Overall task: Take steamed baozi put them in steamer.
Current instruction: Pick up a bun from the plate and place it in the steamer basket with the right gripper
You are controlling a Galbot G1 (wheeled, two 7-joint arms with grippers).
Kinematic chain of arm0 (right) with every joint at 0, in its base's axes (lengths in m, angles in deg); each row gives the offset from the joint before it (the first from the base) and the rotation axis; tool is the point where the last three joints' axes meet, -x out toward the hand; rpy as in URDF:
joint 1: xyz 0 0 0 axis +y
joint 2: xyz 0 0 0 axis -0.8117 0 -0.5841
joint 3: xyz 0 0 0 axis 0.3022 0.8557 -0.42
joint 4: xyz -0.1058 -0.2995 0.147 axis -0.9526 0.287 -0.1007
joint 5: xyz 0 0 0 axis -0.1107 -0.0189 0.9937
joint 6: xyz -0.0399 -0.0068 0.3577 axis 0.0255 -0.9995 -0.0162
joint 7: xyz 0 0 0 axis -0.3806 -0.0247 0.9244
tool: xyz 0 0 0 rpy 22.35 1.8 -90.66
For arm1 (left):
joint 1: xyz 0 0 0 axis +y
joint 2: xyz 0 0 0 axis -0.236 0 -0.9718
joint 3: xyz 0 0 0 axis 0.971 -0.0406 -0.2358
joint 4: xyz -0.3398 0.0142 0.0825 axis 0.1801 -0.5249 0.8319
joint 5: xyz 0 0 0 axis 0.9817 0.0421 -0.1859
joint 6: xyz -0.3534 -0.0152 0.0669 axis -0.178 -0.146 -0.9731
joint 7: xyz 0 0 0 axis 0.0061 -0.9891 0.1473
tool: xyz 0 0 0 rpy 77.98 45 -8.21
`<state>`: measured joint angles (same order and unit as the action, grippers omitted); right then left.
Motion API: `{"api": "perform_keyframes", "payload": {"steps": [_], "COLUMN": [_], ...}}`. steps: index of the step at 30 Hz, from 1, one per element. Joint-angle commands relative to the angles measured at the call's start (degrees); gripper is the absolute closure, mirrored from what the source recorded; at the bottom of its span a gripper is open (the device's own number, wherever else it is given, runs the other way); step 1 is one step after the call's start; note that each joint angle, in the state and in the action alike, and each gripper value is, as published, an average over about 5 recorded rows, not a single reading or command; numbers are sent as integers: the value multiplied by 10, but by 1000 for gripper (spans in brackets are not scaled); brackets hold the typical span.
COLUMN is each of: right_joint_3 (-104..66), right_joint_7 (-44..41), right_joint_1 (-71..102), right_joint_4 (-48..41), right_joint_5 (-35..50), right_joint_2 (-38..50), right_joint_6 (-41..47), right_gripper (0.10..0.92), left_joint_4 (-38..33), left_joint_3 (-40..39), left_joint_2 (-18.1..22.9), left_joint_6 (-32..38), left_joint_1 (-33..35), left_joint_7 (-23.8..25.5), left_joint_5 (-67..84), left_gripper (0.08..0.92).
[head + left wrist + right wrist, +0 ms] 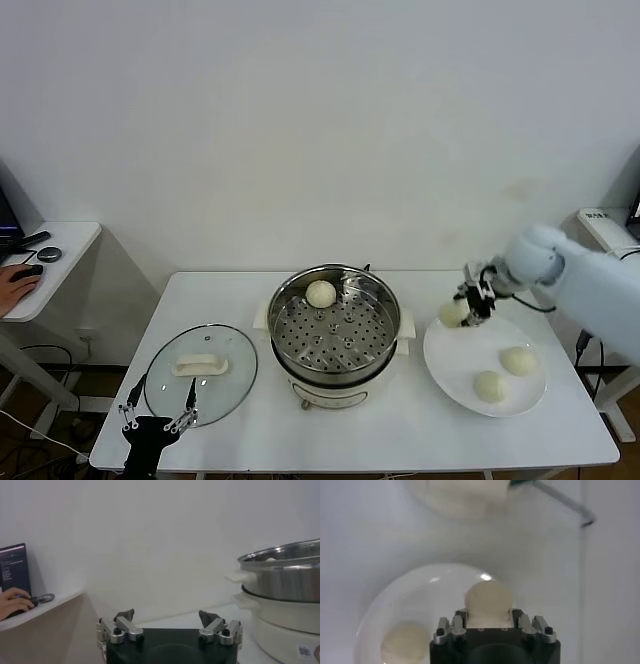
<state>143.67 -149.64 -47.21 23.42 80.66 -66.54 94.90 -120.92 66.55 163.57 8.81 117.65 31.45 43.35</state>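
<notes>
Head view: one baozi (321,293) in steamer (335,318), two plated, one clamped by right fingers (478,296).

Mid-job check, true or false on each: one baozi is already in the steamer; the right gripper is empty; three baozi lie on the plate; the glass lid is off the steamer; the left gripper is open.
1. One baozi in the steamer already sits on the steamer tray: true.
2. The right gripper is empty: false, it is closed on a held baozi.
3. Three baozi lie on the plate: false, two plate baozi lie there.
4. The glass lid is off, on the table: true.
5. The left gripper is open: true.
</notes>
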Motion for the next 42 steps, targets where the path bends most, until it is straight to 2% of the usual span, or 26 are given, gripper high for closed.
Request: {"api": "perform_keyframes", "payload": {"steps": [1, 7, 15, 23, 42], "right_joint_3": [178, 187, 179, 183, 173], "right_joint_7": [57, 143, 186, 180, 178], "right_joint_1": [-260, -206, -117, -60, -30], "right_joint_4": [107, 90, -22, -71, -124], "right_joint_5": [225, 308, 309, 280, 259], "right_joint_2": [-99, -227, -352, -378, -407], "right_joint_6": [119, 199, 208, 209, 207], "right_gripper": [483, 475, 474, 469, 463], "left_joint_4": [0, -1, -26, -37, -35], "left_joint_3": [0, -2, -11, -9, -3], "left_joint_2": [-1, 0, 13, 15, 13], "left_joint_6": [-1, -2, -11, -13, -8], "left_joint_1": [-2, -9, -17, -14, -8], "left_joint_7": [-1, -2, -5, -5, -5], "left_joint_5": [8, 10, 3, 1, 1], "left_gripper": [177, 177, 177, 177, 177]}}
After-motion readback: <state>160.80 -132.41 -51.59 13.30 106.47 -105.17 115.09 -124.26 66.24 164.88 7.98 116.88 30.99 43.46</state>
